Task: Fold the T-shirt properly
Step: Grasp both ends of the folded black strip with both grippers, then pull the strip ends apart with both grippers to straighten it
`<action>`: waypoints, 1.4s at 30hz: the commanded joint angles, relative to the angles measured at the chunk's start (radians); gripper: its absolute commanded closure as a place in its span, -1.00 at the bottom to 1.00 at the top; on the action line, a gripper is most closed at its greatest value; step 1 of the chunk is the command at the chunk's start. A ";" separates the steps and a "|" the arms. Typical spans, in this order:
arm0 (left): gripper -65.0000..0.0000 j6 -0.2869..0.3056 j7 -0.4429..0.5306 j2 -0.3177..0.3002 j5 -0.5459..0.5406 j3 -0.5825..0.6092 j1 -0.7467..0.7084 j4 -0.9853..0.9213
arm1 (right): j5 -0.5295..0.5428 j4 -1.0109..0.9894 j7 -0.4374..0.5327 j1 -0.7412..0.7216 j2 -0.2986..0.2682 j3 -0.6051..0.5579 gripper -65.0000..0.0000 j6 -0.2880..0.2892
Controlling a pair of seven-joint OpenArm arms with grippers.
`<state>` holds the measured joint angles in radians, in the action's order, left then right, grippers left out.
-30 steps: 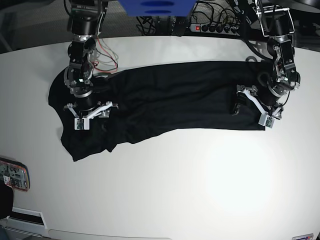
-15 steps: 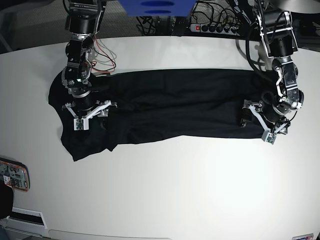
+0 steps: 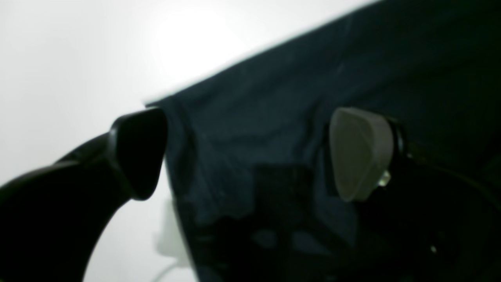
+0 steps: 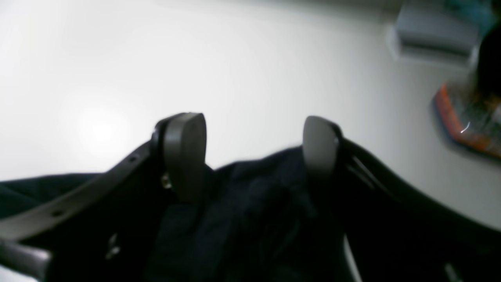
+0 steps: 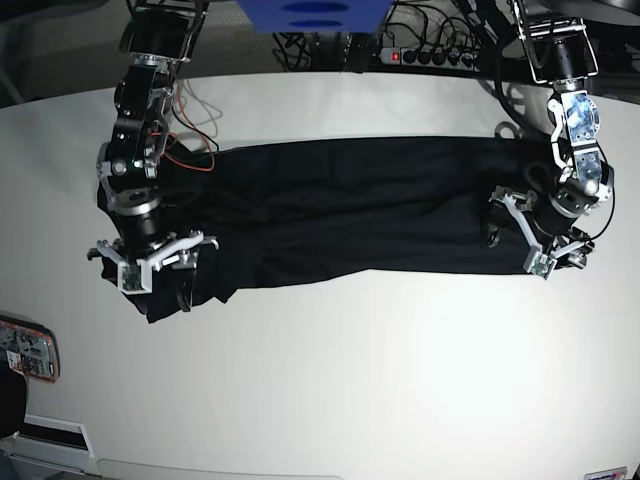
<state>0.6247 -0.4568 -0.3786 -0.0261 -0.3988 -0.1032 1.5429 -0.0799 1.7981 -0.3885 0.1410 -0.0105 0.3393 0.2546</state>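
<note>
The black T-shirt [image 5: 340, 210] lies flat on the white table [image 5: 350, 380] as a long band running left to right. My left gripper [image 5: 515, 248] hangs low over its right end. In the left wrist view the left gripper [image 3: 246, 156] stands open, with the T-shirt [image 3: 274, 117] and its corner under the gap. My right gripper [image 5: 160, 265] is over the shirt's front left edge. In the right wrist view the right gripper [image 4: 250, 150] is open, its grey pads [image 4: 184, 156] apart over bunched T-shirt [image 4: 242, 211].
A flat device with an orange-red rim [image 5: 25, 350] lies at the table's left edge, also seen as an orange-rimmed device [image 4: 465, 117]. A power strip [image 5: 430, 55] and cables lie behind the table. Red wires [image 5: 190, 150] hang by the right arm.
The right arm moved toward the front left, onto the shirt's lower left edge. The left arm shifted right and forward to the shirt's right end. The shirt's band slid slightly forward.
</note>
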 commanded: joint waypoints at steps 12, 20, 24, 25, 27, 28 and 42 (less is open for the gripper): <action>-0.94 -0.004 0.014 -0.006 -0.013 -0.160 -0.108 0.158 | 0.009 0.164 0.095 0.328 -0.006 -0.230 -0.15 0.002; -0.93 -0.004 -0.059 -0.043 -0.320 -0.254 -0.204 0.153 | 0.007 0.165 0.171 0.369 -0.007 -0.288 -0.15 0.002; -0.93 -0.002 -0.219 -0.113 -0.513 -0.283 -0.212 0.123 | 0.006 0.168 0.265 0.374 -0.007 -0.293 -0.15 0.002; -0.93 -0.001 -0.242 -0.128 -0.556 -0.291 -0.211 0.101 | 0.006 0.167 0.311 0.374 -0.007 -0.293 -0.15 0.002; -0.93 -0.001 -0.253 -0.156 -0.602 -0.297 -0.204 0.061 | 0.006 0.167 0.402 0.374 -0.007 -0.293 -0.15 0.002; -0.93 -0.001 -0.253 -0.165 -0.607 -0.297 -0.204 0.051 | 0.007 0.167 0.441 0.374 -0.007 -0.289 -0.15 0.002; -0.93 -0.001 -0.256 -0.259 -0.607 -0.144 -0.096 -0.192 | 0.009 0.165 0.848 0.377 -0.007 -0.150 -0.15 0.002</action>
<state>0.6247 -0.7330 -0.6136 -0.6155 -0.5289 -0.2024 1.3315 -0.0795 1.9423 0.4252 0.5182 -0.0166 0.1879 0.2543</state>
